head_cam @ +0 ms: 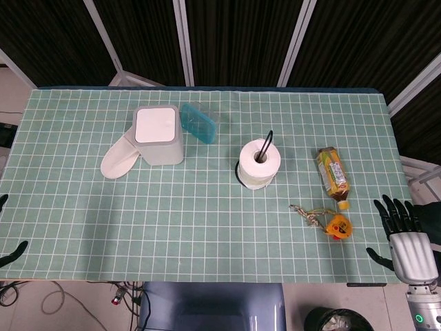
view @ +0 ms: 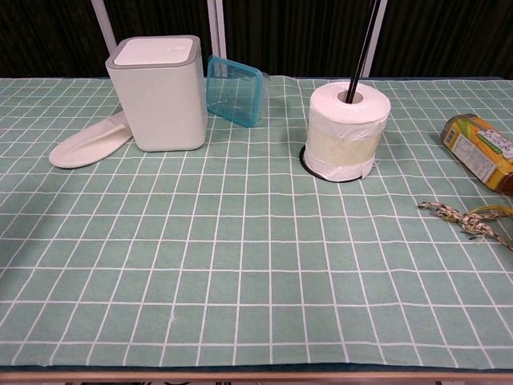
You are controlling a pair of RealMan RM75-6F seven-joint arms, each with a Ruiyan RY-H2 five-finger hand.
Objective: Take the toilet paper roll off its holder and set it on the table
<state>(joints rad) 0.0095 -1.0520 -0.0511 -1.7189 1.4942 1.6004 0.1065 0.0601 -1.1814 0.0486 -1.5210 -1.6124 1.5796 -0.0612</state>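
Observation:
A white toilet paper roll point(head_cam: 260, 163) point(view: 348, 130) stands upright on its holder, threaded over a thin black rod point(head_cam: 267, 143) point(view: 362, 48) right of the table's middle. The holder's dark round base point(view: 308, 161) peeks out under the roll. My right hand point(head_cam: 404, 236) hangs off the table's front right corner, fingers spread and holding nothing, far from the roll. Of my left hand only dark fingertips point(head_cam: 8, 249) show at the left edge of the head view. The chest view shows neither hand.
A white lidded bin point(head_cam: 158, 134) point(view: 159, 92) stands back left with a cream slipper point(head_cam: 120, 158) beside it and a teal container point(head_cam: 199, 123) behind. A lying drink bottle point(head_cam: 332, 175), a frayed cord point(head_cam: 307, 214) and an orange toy point(head_cam: 337, 226) lie right of the roll.

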